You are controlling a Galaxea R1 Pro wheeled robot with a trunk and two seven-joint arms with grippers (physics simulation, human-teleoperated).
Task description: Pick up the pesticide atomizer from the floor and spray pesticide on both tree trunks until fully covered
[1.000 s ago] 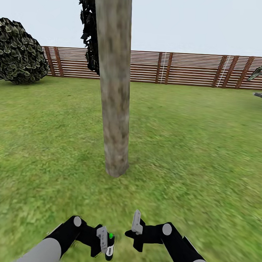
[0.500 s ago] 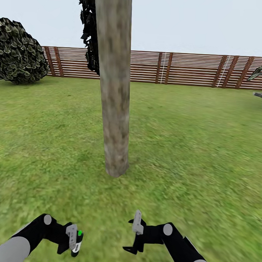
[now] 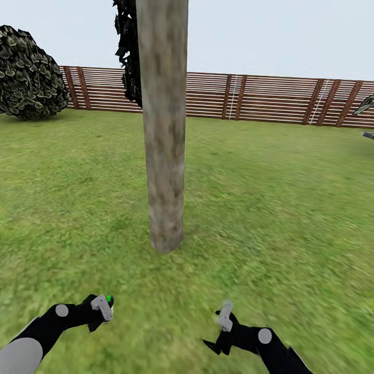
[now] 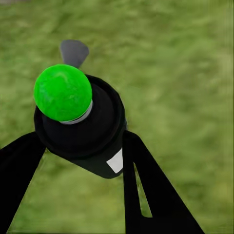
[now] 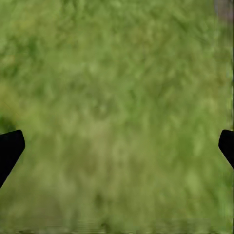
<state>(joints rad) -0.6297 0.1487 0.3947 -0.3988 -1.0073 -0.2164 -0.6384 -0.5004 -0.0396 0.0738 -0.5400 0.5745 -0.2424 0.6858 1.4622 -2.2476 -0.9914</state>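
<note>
Left hand [image 3: 99,308] sits at the lower left of the head view, clamped on the pesticide atomizer [image 4: 80,126], its 2 black fingers [image 4: 146,190] pressed against the dark bottle with the bright green cap facing the wrist camera. Right hand [image 3: 221,331] at the lower right is spread wide apart over the lawn [image 3: 273,213], holding nothing. The tree trunk [image 3: 164,153] rises mid-frame, with the fence [image 3: 268,98] behind.
</note>
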